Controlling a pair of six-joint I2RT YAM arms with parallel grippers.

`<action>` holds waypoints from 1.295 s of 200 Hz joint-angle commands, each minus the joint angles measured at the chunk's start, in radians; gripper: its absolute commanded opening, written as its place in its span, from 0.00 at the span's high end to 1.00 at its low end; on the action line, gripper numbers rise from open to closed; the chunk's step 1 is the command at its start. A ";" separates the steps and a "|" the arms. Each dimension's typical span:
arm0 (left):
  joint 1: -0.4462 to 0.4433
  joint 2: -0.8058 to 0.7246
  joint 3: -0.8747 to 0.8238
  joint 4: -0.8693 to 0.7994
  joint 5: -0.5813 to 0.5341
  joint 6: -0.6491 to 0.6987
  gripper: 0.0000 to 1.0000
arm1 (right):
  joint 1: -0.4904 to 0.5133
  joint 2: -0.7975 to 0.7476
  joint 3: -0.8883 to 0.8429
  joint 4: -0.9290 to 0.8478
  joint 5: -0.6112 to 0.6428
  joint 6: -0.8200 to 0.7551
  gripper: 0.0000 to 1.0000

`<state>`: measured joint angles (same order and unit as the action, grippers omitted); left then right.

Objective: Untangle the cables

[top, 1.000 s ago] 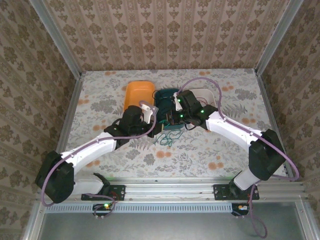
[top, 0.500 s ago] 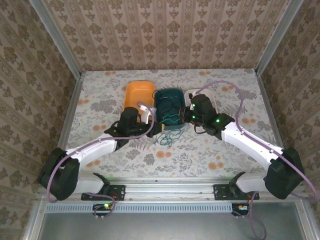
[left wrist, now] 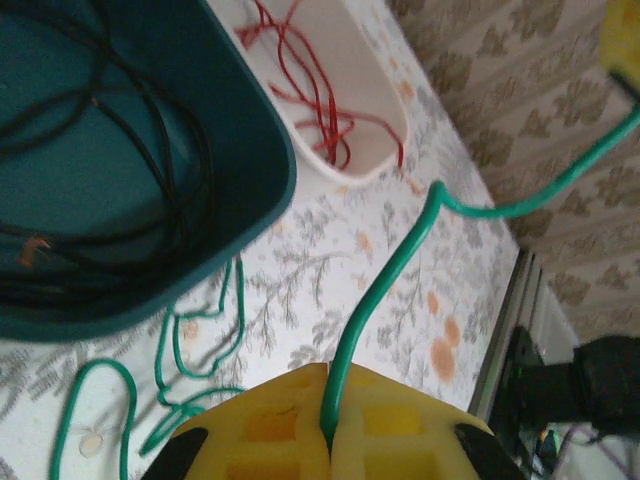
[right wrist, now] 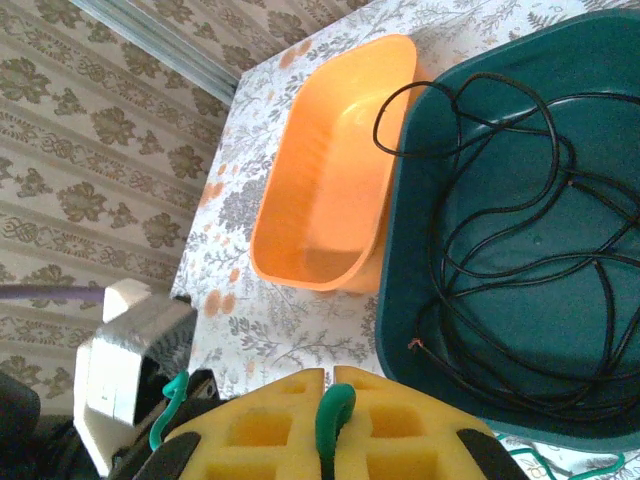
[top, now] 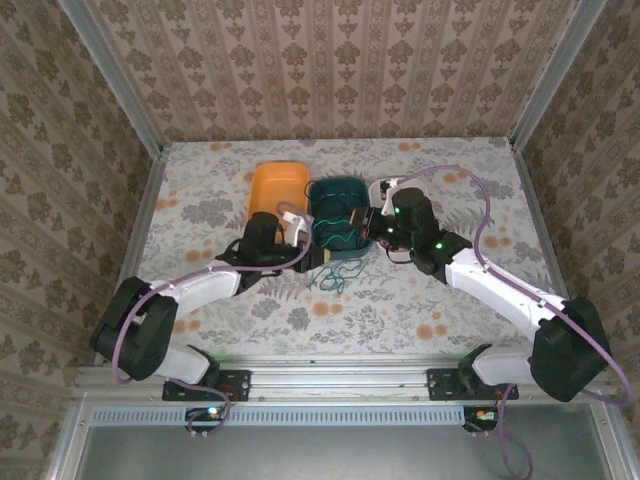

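both of your grippers are clamped on one green cable (left wrist: pixel 392 272). your left gripper (left wrist: pixel 328 425) has its yellow pads (left wrist: pixel 400 432) pressed together with the cable pinched in the seam between them. from there the cable lifts off the worktop (top: pixel 200 205) and runs up and away to the right. your right gripper (right wrist: pixel 333 425) is closed on the same cable, and a short green stub shows between its pads.

from above, the left gripper sits at the near left corner of the teal bin (left wrist: pixel 258 145). the right gripper is by that bin's right side, so the two are near each other around the middle of the worktop.

three bins stand side by side toward the far edge of the worktop. the orange bin (right wrist: pixel 330 170) is on the left, the teal bin is in the middle and the white bin (left wrist: pixel 372 92) is on the right. the black cable (right wrist: pixel 437 262) lies in loose loops inside the teal bin. the red cable (left wrist: pixel 325 128) lies bunched inside the white bin. the rest of the green cable lies in slack loops on the worktop just in front of the teal bin, outside all three bins.
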<state>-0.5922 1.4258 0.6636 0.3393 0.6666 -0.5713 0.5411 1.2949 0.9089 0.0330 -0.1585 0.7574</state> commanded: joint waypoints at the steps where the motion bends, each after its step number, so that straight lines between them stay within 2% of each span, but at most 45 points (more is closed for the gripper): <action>1: 0.041 -0.019 -0.043 0.125 0.019 -0.103 1.00 | -0.004 -0.017 0.039 0.010 -0.008 0.017 0.84; 12: 0.053 -0.033 -0.051 0.170 0.021 -0.141 1.00 | -0.004 -0.020 0.038 0.010 -0.001 0.018 0.60; 18: 0.060 -0.042 -0.050 0.180 0.016 -0.156 1.00 | -0.004 -0.026 0.036 0.014 0.006 0.019 0.50; 26: 0.067 -0.053 -0.044 0.184 0.005 -0.173 1.00 | -0.004 -0.036 0.031 0.021 0.021 0.019 0.42; 37: 0.080 -0.068 -0.030 0.157 -0.016 -0.190 1.00 | -0.007 -0.057 0.022 0.034 0.041 0.010 0.37; 77: 0.129 -0.120 0.033 -0.040 -0.224 -0.188 1.00 | -0.027 -0.113 0.025 -0.031 0.100 -0.050 0.35; 83: 0.166 -0.124 0.037 -0.052 -0.251 -0.194 1.00 | -0.027 -0.111 0.033 -0.060 0.106 -0.059 0.35; 120: 0.241 -0.102 0.065 -0.201 -0.466 -0.258 1.00 | -0.026 -0.090 0.052 -0.176 0.090 -0.099 0.35; 164: 0.255 0.016 0.188 -0.328 -0.557 -0.202 0.99 | -0.027 -0.054 0.076 -0.281 0.049 -0.148 0.35; 181: 0.255 0.062 0.246 -0.375 -0.584 -0.195 0.90 | -0.023 -0.024 0.087 -0.321 0.016 -0.173 0.36; 212: 0.253 0.112 0.317 -0.410 -0.622 -0.162 0.63 | -0.003 0.028 0.093 -0.373 -0.045 -0.219 0.36; 229: 0.251 0.119 0.345 -0.421 -0.619 -0.143 0.55 | 0.012 0.061 0.096 -0.390 -0.095 -0.258 0.37; 240: 0.239 0.106 0.349 -0.421 -0.619 -0.116 0.47 | 0.025 0.088 0.106 -0.413 -0.118 -0.288 0.37; 259: 0.184 0.071 0.332 -0.421 -0.625 -0.019 0.41 | 0.063 0.162 0.137 -0.475 -0.125 -0.348 0.38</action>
<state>-0.3534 1.5406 0.9886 -0.0456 0.0624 -0.7132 0.5644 1.3838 0.9928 -0.3386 -0.2222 0.5137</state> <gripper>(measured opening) 0.562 0.629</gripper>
